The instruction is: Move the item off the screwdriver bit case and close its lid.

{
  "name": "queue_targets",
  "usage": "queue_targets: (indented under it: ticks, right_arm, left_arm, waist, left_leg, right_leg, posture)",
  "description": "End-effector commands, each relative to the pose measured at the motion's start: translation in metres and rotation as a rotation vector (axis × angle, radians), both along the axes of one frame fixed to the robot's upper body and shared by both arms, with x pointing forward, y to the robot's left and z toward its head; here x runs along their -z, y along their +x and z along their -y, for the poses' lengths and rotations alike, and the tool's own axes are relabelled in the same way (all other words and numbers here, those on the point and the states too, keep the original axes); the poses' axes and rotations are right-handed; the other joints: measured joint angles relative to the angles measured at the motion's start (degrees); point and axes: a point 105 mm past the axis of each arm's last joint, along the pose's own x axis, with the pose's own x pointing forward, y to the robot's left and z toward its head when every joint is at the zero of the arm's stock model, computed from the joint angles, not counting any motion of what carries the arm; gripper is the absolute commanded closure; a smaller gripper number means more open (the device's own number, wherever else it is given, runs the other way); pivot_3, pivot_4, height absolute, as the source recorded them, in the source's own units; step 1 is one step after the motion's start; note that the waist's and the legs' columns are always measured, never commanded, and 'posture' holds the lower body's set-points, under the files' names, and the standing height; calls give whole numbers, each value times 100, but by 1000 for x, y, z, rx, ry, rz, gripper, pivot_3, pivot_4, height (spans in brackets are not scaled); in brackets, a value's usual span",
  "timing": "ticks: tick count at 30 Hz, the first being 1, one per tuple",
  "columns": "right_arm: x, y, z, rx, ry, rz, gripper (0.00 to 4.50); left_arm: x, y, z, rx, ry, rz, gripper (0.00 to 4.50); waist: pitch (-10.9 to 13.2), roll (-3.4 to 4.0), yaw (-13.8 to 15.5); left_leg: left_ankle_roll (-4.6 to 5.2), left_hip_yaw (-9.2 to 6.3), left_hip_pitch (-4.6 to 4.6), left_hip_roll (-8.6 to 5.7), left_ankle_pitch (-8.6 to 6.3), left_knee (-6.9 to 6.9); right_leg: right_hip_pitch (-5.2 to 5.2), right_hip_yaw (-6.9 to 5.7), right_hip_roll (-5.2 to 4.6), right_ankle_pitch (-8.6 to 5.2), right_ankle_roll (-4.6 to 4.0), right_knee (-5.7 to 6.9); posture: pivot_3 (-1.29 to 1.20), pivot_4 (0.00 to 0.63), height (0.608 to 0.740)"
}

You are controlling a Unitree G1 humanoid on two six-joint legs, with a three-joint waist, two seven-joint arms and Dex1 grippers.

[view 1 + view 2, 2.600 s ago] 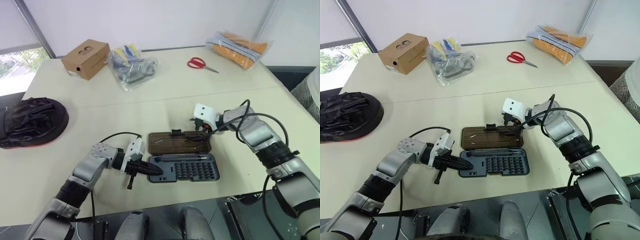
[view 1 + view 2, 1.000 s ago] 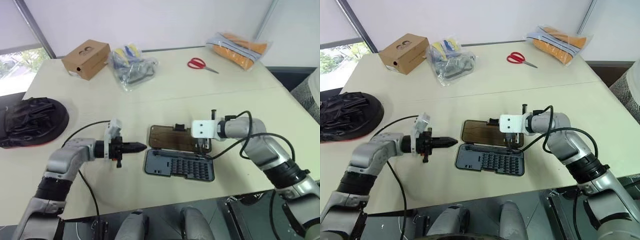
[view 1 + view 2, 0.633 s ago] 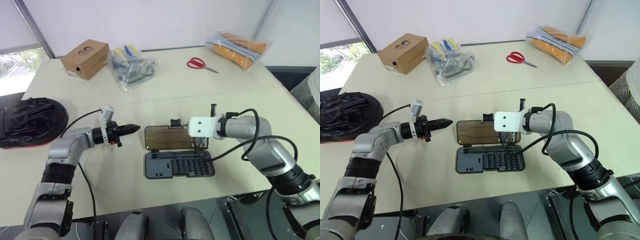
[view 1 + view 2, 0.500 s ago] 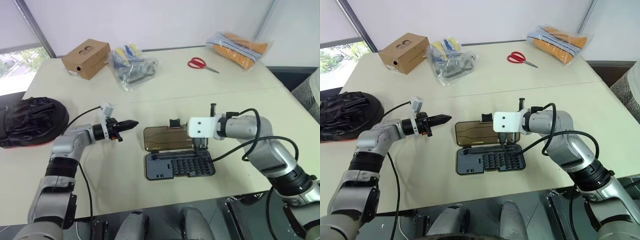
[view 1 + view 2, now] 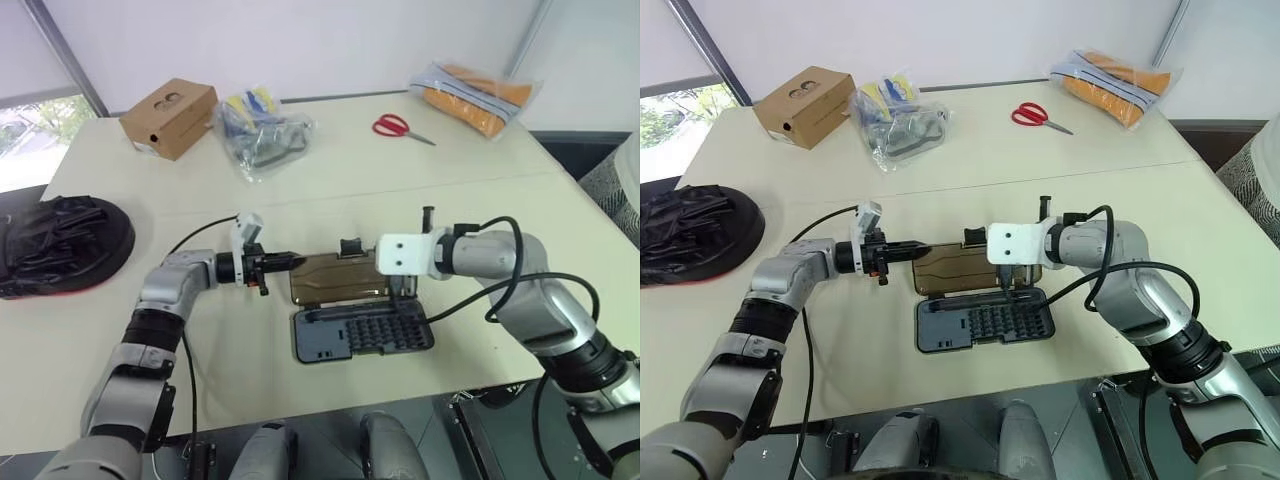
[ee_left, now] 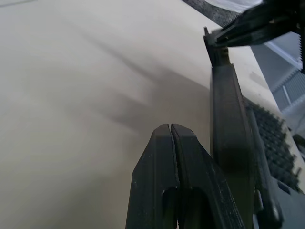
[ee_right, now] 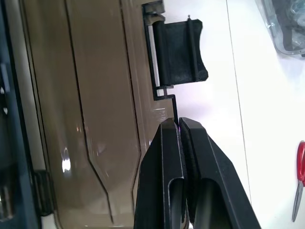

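The screwdriver bit case [image 5: 365,336] lies open near the table's front edge, with rows of bits showing. Its smoky-brown lid [image 5: 335,278] is held partly raised behind it, latch tab [image 5: 352,247] on the far side. The item [image 5: 58,245], a round black padded disc, rests on the table at the far left, well clear of the case. My left gripper [image 5: 288,260] is shut and empty, its tip at the lid's left end [image 6: 228,109]. My right gripper [image 7: 177,125] is shut and holding up the lid's far edge, beside the latch tab [image 7: 178,50].
At the back stand a brown cardboard box [image 5: 168,118], a clear bag of tools [image 5: 262,130], red scissors [image 5: 403,128] and an orange bag [image 5: 475,88]. Bare tabletop lies between the disc and the case.
My left gripper has swung right, from open tabletop to the lid's left end. The right gripper has stayed on the lid. The case has turned slightly.
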Motion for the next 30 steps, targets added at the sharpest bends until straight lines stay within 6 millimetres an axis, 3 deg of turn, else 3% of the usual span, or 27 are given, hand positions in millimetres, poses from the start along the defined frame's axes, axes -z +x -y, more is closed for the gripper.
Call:
queue_targets:
  ticks: [1, 4, 11, 16, 25, 30]
  right_arm:
    - [-26, -1, -2, -3, 33, 77, 4461]
    - [-30, -1, -4, 2, 49, 78, 3621]
    - [-45, -2, 8, 48, 57, 66, 48]
    - [-63, -14, 23, 90, 118, 2, 48]
    - [-87, -31, 62, 213, 187, -32, 48]
    - [-96, -43, 65, 229, 270, -77, 48]
  left_arm:
    - [-9, -1, 1, 24, 1, 39, 4500]
    - [-10, -1, 2, 25, -2, 39, 4500]
    - [-12, -2, 8, 45, -22, 40, 4500]
    - [-21, -10, 14, 100, -49, 41, 4500]
    - [-38, -47, 10, 324, 12, 45, 4500]
    - [-31, -60, 12, 400, 60, 43, 4500]
  waist:
    - [0, 0, 8]
    - [0, 0, 11]
    - [0, 0, 18]
    - [0, 0, 18]
    - [2, 2, 18]
    - [3, 3, 27]
  left_leg:
    - [0, 0, 0, 0, 0, 0]
    - [0, -1, 0, 0, 0, 1]
    - [0, -3, 0, 0, 0, 1]
    - [0, -3, -3, -1, 0, 1]
    - [1, 0, -2, 2, -1, -3]
    - [2, 0, -1, 4, -1, -1]
  right_leg:
    - [0, 0, 0, 0, 0, 0]
    - [0, 0, 0, 0, 0, 0]
    - [1, 1, 0, 0, 0, 0]
    - [0, -1, -1, 0, 0, -1]
    - [0, 0, -1, 0, 0, -1]
    - [3, 1, -1, 0, 0, -1]
  posture:
    - [0, 150, 740]
    - [0, 150, 740]
    - [0, 150, 740]
    - [0, 150, 740]
    - [0, 150, 740]
    - [0, 150, 740]
